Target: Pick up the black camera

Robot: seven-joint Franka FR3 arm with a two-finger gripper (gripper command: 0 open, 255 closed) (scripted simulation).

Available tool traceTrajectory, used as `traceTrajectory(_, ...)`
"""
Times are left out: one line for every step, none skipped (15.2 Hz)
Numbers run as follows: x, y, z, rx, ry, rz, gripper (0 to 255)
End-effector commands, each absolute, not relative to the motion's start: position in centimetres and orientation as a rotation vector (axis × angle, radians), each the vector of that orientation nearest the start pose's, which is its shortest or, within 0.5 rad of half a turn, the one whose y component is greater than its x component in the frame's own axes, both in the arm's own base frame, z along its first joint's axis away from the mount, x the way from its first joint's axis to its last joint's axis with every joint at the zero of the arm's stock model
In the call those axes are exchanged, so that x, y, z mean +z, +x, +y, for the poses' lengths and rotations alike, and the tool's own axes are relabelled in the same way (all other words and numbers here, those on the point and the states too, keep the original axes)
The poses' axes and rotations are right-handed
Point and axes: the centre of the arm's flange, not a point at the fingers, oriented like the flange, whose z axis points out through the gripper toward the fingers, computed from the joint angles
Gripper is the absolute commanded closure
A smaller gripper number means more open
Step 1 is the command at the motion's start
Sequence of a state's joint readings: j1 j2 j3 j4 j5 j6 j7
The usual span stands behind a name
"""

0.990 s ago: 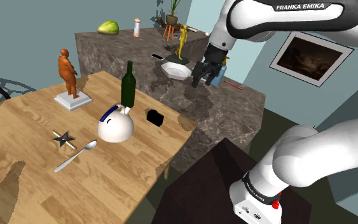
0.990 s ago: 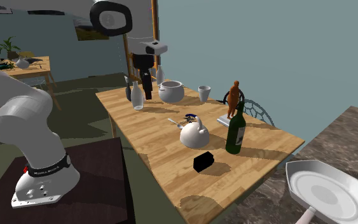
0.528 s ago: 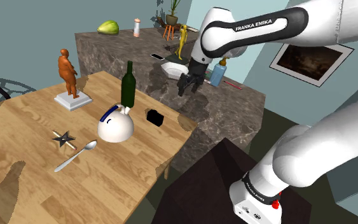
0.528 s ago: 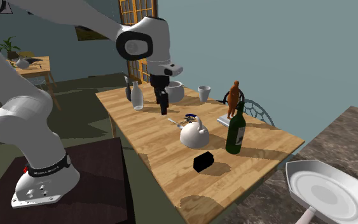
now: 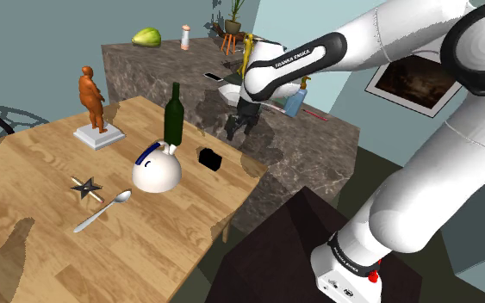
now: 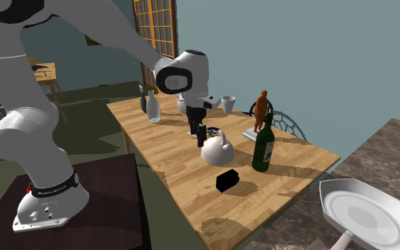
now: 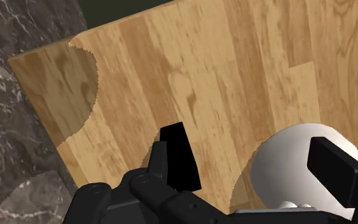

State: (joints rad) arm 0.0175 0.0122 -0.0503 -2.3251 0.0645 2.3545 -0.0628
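Observation:
The black camera (image 5: 210, 158) is a small dark box lying on the wooden table (image 5: 51, 232) near its corner by the marble counter. In the second exterior view the camera (image 6: 227, 180) lies in front of the green bottle. My gripper (image 5: 235, 131) hangs open in the air above the table's edge, up and to the right of the camera in the shoulder view. In the second exterior view the gripper (image 6: 199, 132) shows over the white kettle. The wrist view has the camera (image 7: 180, 156) below, close beside one finger (image 7: 158, 162); the gripper (image 7: 247, 173) holds nothing.
A white kettle (image 5: 156, 172), a green bottle (image 5: 174, 116) and an orange statue (image 5: 90, 99) stand near the camera. A spoon (image 5: 102, 211) and a metal star (image 5: 86, 186) lie farther off. The dark marble counter (image 5: 309, 146) carries a white pan (image 6: 361, 213).
The arm has swung from over the counter toward the shoulder view's left and lower, bringing the gripper over the table's edge, closer to the camera. Nothing on the table moved.

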Motion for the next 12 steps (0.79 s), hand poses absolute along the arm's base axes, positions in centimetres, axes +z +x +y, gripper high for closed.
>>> traceTrajectory(31.7,52.6,-1.8,-0.029,-3.104,0.014,0)
traceTrajectory(30.6,53.4,-1.9,-0.028,-3.108,0.009,0)
traceTrajectory(29.5,54.1,-2.0,-0.026,-3.111,0.005,0)
traceTrajectory(28.5,54.9,-2.1,-0.025,-3.115,0.000,0)
traceTrajectory(27.4,55.7,-2.2,-0.024,-3.119,-0.004,0)
traceTrajectory(26.3,56.4,-2.3,-0.023,-3.122,-0.009,0)
traceTrajectory(25.2,57.2,-2.4,-0.022,-3.126,-0.013,0)
traceTrajectory(24.2,58.0,-2.5,-0.020,-3.129,-0.018,0)
traceTrajectory(23.1,58.7,-2.7,-0.019,-3.133,-0.022,0)
traceTrajectory(22.0,59.5,-2.8,-0.018,-3.136,-0.027,0)
traceTrajectory(21.0,60.3,-2.9,-0.017,-3.140,-0.031,0)
traceTrajectory(19.9,61.0,-3.0,-0.016,-3.143,-0.036,0)
